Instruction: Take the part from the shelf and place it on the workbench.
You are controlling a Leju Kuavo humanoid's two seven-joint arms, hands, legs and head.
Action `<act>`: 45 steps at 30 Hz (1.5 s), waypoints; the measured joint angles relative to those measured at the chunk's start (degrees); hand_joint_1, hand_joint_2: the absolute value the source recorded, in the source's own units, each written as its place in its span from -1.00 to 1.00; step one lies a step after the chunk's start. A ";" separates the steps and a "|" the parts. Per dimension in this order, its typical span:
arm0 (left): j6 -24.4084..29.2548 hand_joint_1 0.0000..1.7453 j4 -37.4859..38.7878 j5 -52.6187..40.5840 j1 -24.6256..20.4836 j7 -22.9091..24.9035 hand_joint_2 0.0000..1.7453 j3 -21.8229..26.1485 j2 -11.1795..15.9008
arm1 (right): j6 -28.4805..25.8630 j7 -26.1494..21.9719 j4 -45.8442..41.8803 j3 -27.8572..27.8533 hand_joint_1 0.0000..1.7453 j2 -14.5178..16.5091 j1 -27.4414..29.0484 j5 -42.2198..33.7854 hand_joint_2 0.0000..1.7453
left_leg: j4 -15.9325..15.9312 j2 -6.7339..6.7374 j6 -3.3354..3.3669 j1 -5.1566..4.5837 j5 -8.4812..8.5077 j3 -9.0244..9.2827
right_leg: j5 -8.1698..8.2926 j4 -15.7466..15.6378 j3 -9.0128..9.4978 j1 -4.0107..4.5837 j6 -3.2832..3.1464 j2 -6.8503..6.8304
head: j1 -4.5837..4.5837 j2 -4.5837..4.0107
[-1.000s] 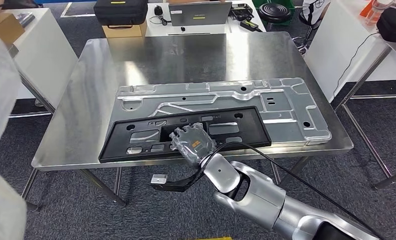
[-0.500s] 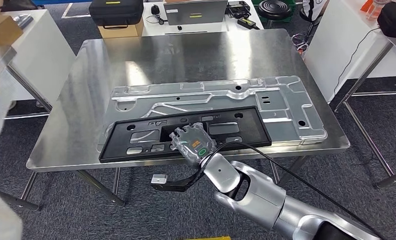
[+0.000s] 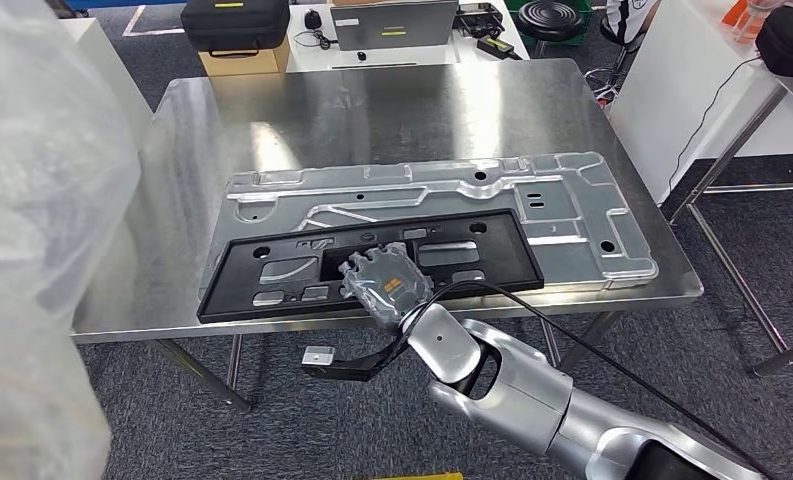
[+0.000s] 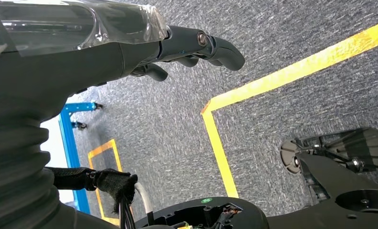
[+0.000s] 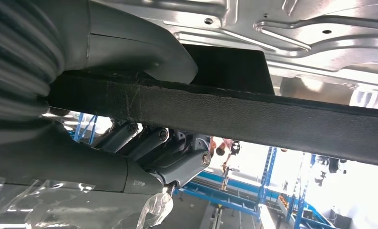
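The part is a long black plastic panel (image 3: 272, 275) held in the air above the steel workbench (image 3: 372, 110) and a silver stamped plate (image 3: 572, 210). My right hand (image 3: 385, 288), wrapped in clear plastic, grips the panel's near edge about midway along. In the right wrist view the thumb lies over the panel's edge (image 5: 272, 119), the darker fingers (image 5: 148, 143) curl beneath it, and the silver plate (image 5: 296, 43) lies beyond. My left hand (image 4: 129, 47) hangs over the grey floor with its fingers loosely extended, holding nothing.
A blurred sheet of clear plastic (image 3: 42, 250) close to the camera hides the left side of the head view. White tables (image 3: 692, 90) stand to the right. A black case (image 3: 237, 22) and a laptop (image 3: 397, 22) sit behind the bench. Yellow tape (image 4: 282, 76) marks the floor.
The clear plastic blur at the left has grown and covers more of the picture. My right hand and the black panel have stayed in place.
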 joint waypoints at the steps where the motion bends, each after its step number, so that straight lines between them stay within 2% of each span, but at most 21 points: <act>1: 0.00 -1.00 0.00 -0.03 0.00 0.00 1.00 0.00 0.00 | 0.02 0.01 0.00 0.00 1.00 0.00 0.00 0.00 1.00 | 0.00 0.00 0.00 0.00 0.00 0.00 | 0.00 0.00 0.00 0.00 0.00 0.00 | 0.00 0.00; 3: 0.00 -1.00 0.00 -0.12 -0.01 0.00 1.00 0.00 0.02 | 0.06 0.02 0.00 0.00 1.00 0.02 -0.01 0.00 1.00 | 0.11 0.00 0.15 -0.03 -0.08 -0.04 | 0.06 -0.09 0.01 -0.11 0.12 -0.03 | 0.00 0.00; 7: 0.01 -1.00 0.00 -0.38 -0.04 0.00 1.00 0.00 0.03 | 0.08 0.05 0.00 -0.05 1.00 0.27 -0.13 -0.04 1.00 | -2.02 0.11 1.47 0.26 0.63 1.34 | -0.01 -0.51 0.53 -0.28 0.83 -0.05 | 0.01 0.00; 9: 0.03 -1.00 0.00 -0.46 -0.13 0.00 1.00 0.00 -0.03 | 0.09 0.05 0.03 -0.05 1.00 0.35 -0.33 -0.07 1.00 | -3.82 0.21 1.63 0.91 1.39 2.73 | -2.40 3.63 -1.07 -0.20 1.23 -0.03 | 0.13 0.00; 12: 0.05 -1.00 0.00 -0.58 -0.19 -0.01 1.00 0.00 -0.04 | 0.13 0.04 0.11 0.03 1.00 0.26 -0.36 -0.10 1.00 | -4.00 0.18 1.29 1.45 1.24 3.10 | -6.29 13.51 -6.19 -0.80 2.22 -0.04 | 0.28 0.00; 14: 0.04 -1.00 0.00 -0.70 -0.12 -0.08 1.00 0.00 -0.04 | 0.14 0.04 0.15 0.07 1.00 0.19 -0.26 -0.14 1.00 | -3.47 0.04 0.42 2.20 0.66 3.16 | -4.23 11.99 -5.90 -1.53 3.23 -0.08 | 0.33 0.00; 16: 0.06 -1.00 0.03 -0.80 -0.10 -0.18 1.00 0.00 0.09 | 0.14 0.04 0.16 0.08 1.00 0.18 -0.28 -0.16 1.00 | -2.21 -0.14 -1.02 2.91 -0.46 3.07 | -0.55 4.63 -2.30 -2.33 4.51 0.10 | 0.43 0.00; 17: 0.08 -1.00 0.08 -0.82 -0.17 -0.21 1.00 -0.01 0.20 | 0.14 0.03 0.15 0.09 1.00 0.22 -0.29 -0.16 1.00 | -1.39 -0.22 -1.76 3.07 -1.10 2.90 | 0.34 1.93 -0.95 -2.56 4.50 0.39 | 0.52 0.00; 19: 0.09 -1.00 0.16 -0.84 -0.23 -0.25 1.00 -0.02 0.47 | 0.15 0.05 0.18 0.11 1.00 0.28 -0.25 -0.17 1.00 | -0.69 -0.39 -2.65 3.00 -1.81 2.62 | -0.07 0.85 -0.40 -2.50 3.33 0.86 | 0.61 0.00; 21: 0.10 -1.00 0.19 -0.84 -0.19 -0.29 1.00 -0.02 0.53 | 0.16 0.07 0.20 0.13 1.00 0.32 -0.25 -0.17 1.00 | -0.78 -0.40 -2.88 3.20 -1.92 2.73 | -0.41 1.25 -0.62 -2.33 1.73 0.80 | 0.46 0.00; 23: 0.11 -1.00 0.20 -0.85 -0.22 -0.28 1.00 -0.02 0.55 | 0.15 0.07 0.20 0.12 1.00 0.39 -0.33 -0.17 1.00 | 1.50 0.35 -2.77 3.20 -2.96 1.82 | -0.66 1.34 -0.45 -2.09 0.82 0.65 | 0.31 0.00; 26: 0.08 -1.00 0.20 -0.85 -0.31 -0.28 1.00 -0.03 0.54 | 0.16 0.07 0.20 0.14 1.00 0.44 -0.47 -0.17 1.00 | 12.89 1.16 -2.07 2.24 -6.98 -4.47 | -1.09 1.32 -0.07 -1.43 0.03 0.29 | 0.07 0.00; 28: 0.04 -1.00 0.20 -0.84 -0.25 -0.28 1.00 -0.03 0.50 | 0.17 0.06 0.20 0.20 1.00 0.44 -0.40 -0.17 1.00 | 18.06 1.17 -1.22 1.47 -7.49 -8.30 | -1.56 1.33 0.38 -0.66 -0.36 0.10 | -0.02 0.00; 30: 0.01 -1.00 0.20 -0.83 -0.21 -0.28 1.00 -0.04 0.44 | 0.19 0.05 0.20 0.24 1.00 0.45 -0.35 -0.19 1.00 | 14.48 1.18 0.25 0.52 -3.80 -7.87 | -2.21 1.32 1.30 0.05 -0.66 0.04 | -0.03 0.00; 32: -0.01 -1.00 0.20 -0.83 -0.17 -0.28 1.00 -0.04 0.40 | 0.19 0.08 0.20 0.24 1.00 0.49 -0.39 -0.20 1.00 | 6.79 1.28 1.79 -0.52 0.35 -4.99 | -2.90 1.21 2.25 0.49 -0.73 0.04 | 0.00 0.00; 33: -0.01 -1.00 0.20 -0.83 -0.17 -0.28 1.00 -0.04 0.37 | 0.19 0.09 0.20 0.24 1.00 0.50 -0.42 -0.20 1.00 | 4.14 1.32 2.18 -0.90 1.21 -3.89 | -3.15 1.14 2.46 0.61 -0.63 0.06 | 0.01 0.00; 38: -0.02 -1.00 0.18 -0.82 -0.10 -0.30 1.00 -0.04 0.09 | 0.17 0.10 0.20 0.23 1.00 0.50 -0.52 -0.27 1.00 | 1.46 1.19 2.48 -0.95 0.65 -2.21 | -4.46 1.87 2.42 0.67 0.53 0.04 | 0.10 0.00; 40: -0.02 -1.00 0.17 -0.77 -0.13 -0.32 1.00 -0.04 -0.05 | 0.19 0.12 0.20 0.22 1.00 0.48 -0.57 -0.28 1.00 | 1.02 1.15 2.88 -0.69 0.35 -1.39 | -6.99 7.55 -0.35 0.63 0.92 0.00 | 0.23 0.00; 42: -0.02 -1.00 0.17 -0.70 -0.11 -0.33 1.00 -0.04 -0.09 | 0.20 0.12 0.20 0.27 1.00 0.43 -0.44 -0.31 1.00 | 1.02 1.13 3.18 -0.69 -0.14 -0.89 | -9.36 15.16 -5.02 0.60 1.10 0.00 | 0.30 0.00; 44: -0.02 -1.00 0.17 -0.68 0.01 -0.33 1.00 -0.04 -0.09 | 0.21 0.11 0.20 0.33 1.00 0.37 -0.26 -0.33 1.00 | 1.04 1.00 3.16 -0.71 -0.72 -0.20 | -7.73 16.61 -7.10 0.60 1.10 0.00 | 0.32 0.00; 45: -0.02 -1.00 0.17 -0.68 0.06 -0.33 1.00 -0.04 -0.10 | 0.21 0.11 0.20 0.34 1.00 0.36 -0.23 -0.33 1.00 | 1.04 0.91 3.07 -0.73 -1.07 0.32 | -5.25 13.85 -6.39 0.60 0.97 0.00 | 0.33 0.00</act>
